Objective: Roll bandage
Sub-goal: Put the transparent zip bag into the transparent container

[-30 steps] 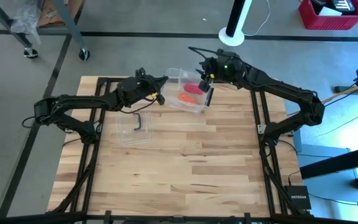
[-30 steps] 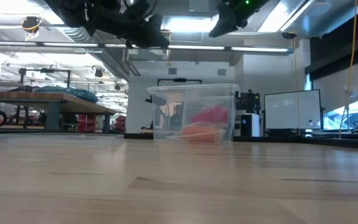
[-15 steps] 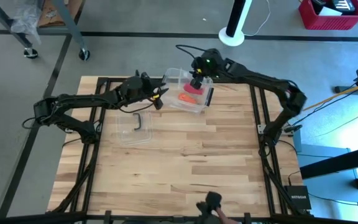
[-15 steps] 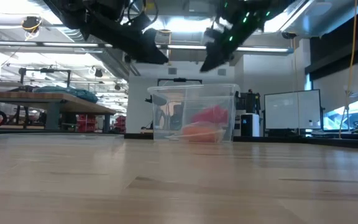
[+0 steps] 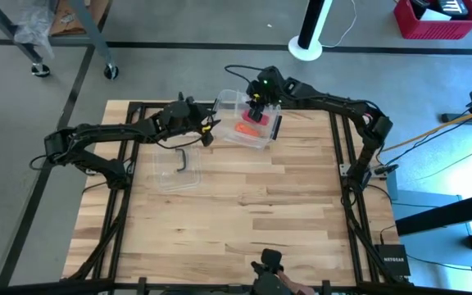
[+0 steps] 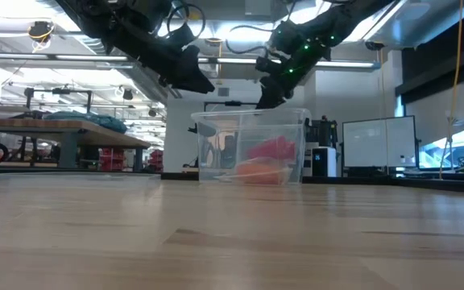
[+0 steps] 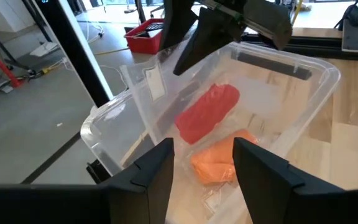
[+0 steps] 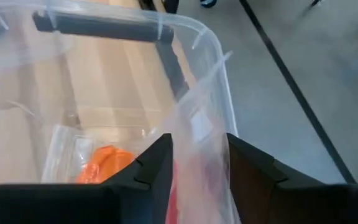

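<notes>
We work on a wooden table (image 5: pixel 244 213) where a clear bin (image 5: pixel 247 123) stands near the far edge, its loose lid (image 5: pixel 176 168) lying flat beside it. The bandage (image 7: pixel 207 113) lies inside the bin, next to an orange lump (image 7: pixel 225 163) and over a crinkled clear bag (image 8: pixel 64 149). The right gripper (image 5: pixel 255 105) hangs over the bin's far rim with its fingers (image 8: pixel 151 168) set a moderate gap apart, the bin's clear wall between them. The left gripper (image 5: pixel 207 129) hovers just beside the bin's near wall, its fingers (image 7: pixel 151 171) apart and empty. We judge several risks from here. Both arms converge on one small bin, so the grippers could collide above it. A descending finger could strike the rim and tip or shove the light bin. The red and orange items lie touching, so a grasp could take the lump instead, or both. The soft cloth could also snag the bag and drag it out.
</notes>
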